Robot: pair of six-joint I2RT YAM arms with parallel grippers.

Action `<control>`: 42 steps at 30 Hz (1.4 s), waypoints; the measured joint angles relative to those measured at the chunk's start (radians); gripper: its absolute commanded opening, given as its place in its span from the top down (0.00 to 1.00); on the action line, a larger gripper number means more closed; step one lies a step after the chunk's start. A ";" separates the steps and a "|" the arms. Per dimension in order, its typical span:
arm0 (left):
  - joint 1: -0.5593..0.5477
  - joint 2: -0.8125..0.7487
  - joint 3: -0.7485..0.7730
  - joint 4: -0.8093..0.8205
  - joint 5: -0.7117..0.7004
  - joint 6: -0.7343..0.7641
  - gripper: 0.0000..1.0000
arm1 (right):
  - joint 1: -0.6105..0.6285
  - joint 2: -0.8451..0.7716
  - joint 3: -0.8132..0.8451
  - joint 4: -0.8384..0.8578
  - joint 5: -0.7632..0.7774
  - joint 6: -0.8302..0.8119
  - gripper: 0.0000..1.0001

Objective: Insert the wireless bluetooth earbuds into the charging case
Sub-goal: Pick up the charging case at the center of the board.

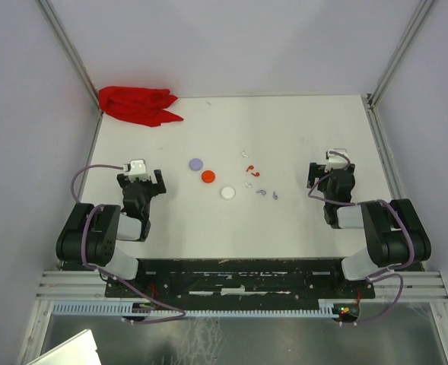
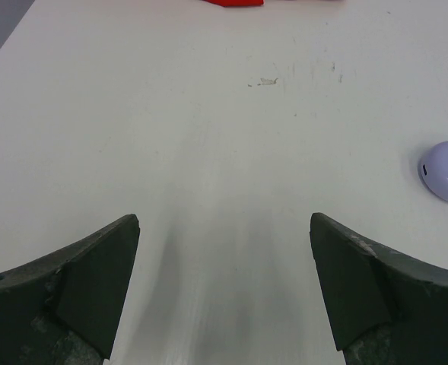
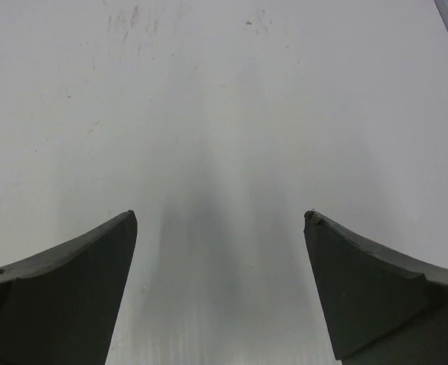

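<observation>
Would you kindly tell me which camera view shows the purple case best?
The left wrist view: the purple case sits close at the right edge, its rounded shell and a small dark mark clear, though partly cut off. The top view shows it whole but tiny. The right wrist view misses it.
</observation>
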 measured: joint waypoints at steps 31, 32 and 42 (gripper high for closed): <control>-0.026 -0.168 0.340 -0.457 -0.046 -0.076 0.01 | 0.005 -0.164 0.527 -0.626 -0.016 0.122 0.00; -0.026 -0.182 0.377 -0.484 -0.020 -0.103 0.01 | 0.010 -0.163 0.598 -0.687 -0.053 0.133 0.00; -0.026 -0.184 0.494 -0.571 0.277 -0.432 0.01 | 0.077 -0.012 0.808 -0.825 -0.567 0.254 0.01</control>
